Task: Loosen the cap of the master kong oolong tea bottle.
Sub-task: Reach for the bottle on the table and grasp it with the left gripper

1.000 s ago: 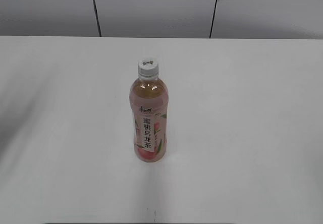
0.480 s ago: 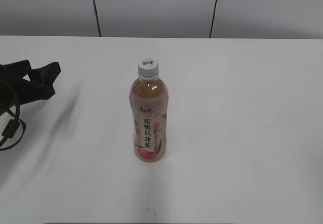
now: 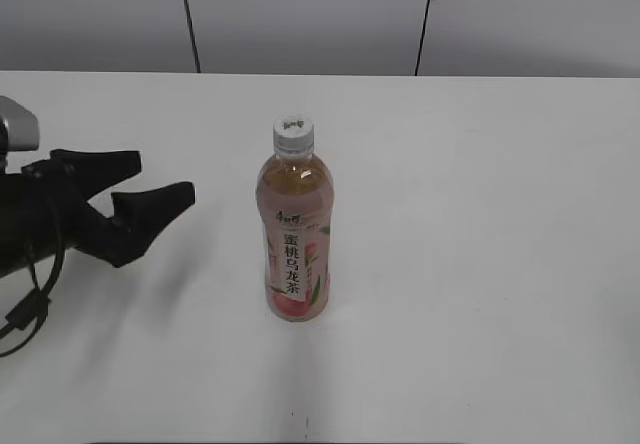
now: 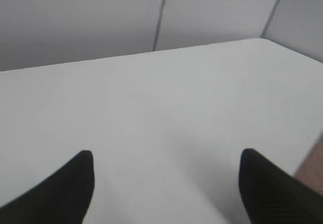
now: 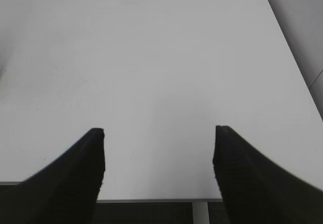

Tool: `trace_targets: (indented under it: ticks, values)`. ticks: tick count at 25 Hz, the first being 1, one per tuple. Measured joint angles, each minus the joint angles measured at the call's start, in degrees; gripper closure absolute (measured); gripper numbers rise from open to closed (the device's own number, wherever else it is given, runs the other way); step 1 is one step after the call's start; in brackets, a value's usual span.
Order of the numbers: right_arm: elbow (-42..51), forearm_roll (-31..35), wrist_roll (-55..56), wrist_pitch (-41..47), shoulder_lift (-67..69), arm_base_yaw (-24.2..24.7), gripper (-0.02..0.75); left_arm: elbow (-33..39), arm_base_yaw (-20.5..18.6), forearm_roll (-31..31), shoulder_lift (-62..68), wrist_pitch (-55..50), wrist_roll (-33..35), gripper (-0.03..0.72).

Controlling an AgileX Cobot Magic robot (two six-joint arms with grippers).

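The master kong oolong tea bottle (image 3: 294, 244) stands upright in the middle of the white table, with amber tea and a pink peach label. Its white ribbed cap (image 3: 293, 132) is on the neck. My left gripper (image 3: 165, 182) is open and empty, left of the bottle at about mid height, with a gap between them. In the left wrist view the open jaws (image 4: 166, 163) show only bare table, and a pink blur at the right edge may be the bottle (image 4: 312, 169). My right gripper (image 5: 159, 133) is open and empty over the table edge; it is out of the exterior view.
The white table (image 3: 480, 214) stretches all around the bottle. A grey panelled wall (image 3: 310, 14) stands behind the far edge. In the right wrist view the table's near edge (image 5: 151, 200) shows with dark floor below.
My left arm came into the exterior view from the left and moved right toward the bottle, jaws open. The bottle has not moved.
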State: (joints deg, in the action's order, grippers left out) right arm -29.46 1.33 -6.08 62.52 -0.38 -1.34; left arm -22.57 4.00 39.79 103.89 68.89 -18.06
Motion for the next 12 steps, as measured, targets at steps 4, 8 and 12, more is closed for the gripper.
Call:
trace_targets:
  ticks: [4,8,12]
  values:
    - [0.00,0.00,0.00,0.00,0.00,0.00,0.227,0.00,0.00,8.12,0.00,0.00,-0.13,0.078]
    - [0.00,0.00,0.00,0.00,0.00,0.00,0.227,0.00,0.00,13.87,0.00,0.00,-0.13,0.067]
    - [0.00,0.00,0.00,0.00,0.00,0.00,0.227,0.00,0.00,17.29,0.00,0.06,-0.13,0.068]
